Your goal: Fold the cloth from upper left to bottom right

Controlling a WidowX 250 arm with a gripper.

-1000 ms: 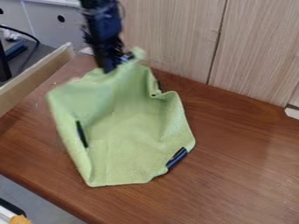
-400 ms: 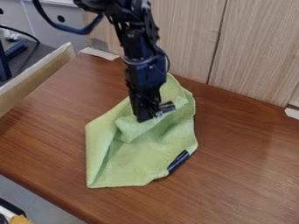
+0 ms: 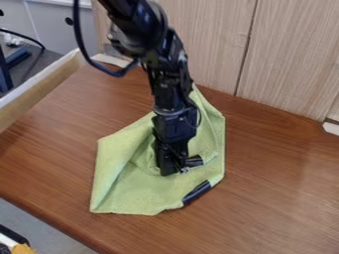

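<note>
Over the middle of the green cloth (image 3: 122, 171), we find the pincer (image 3: 173, 168) hanging low; it has come down from the cloth's upper left, where it was lifting the fabric's far edge, and it now sits nearer the cloth's lower right than in either earlier frame. We cannot tell whether the pincer is apart, together or clamped on the fabric. The black arm (image 3: 173, 82) reaches it from beyond the cloth, with a loop of cable (image 3: 84, 49) swinging out on the left.

The cloth lies on the brown wooden counter (image 3: 278, 183), creased and partly gathered around the pincer. We see that its left side, spread wide and raised at first, has been drawn inward, while its near left corner has slid slightly outward. The dark strip (image 3: 197, 192) at its lower right edge has shifted a little toward us.

Beyond the cloth stand pale wood-grain panels (image 3: 285, 54), and a white strip (image 3: 111, 60) lies at their foot, past the cloth's far left. Left of the cloth, we make out a light wooden edge (image 3: 39, 89) and dark equipment (image 3: 5, 74) behind it. Below the cloth's near left, past the counter, is an orange-yellow item (image 3: 23, 249).
</note>
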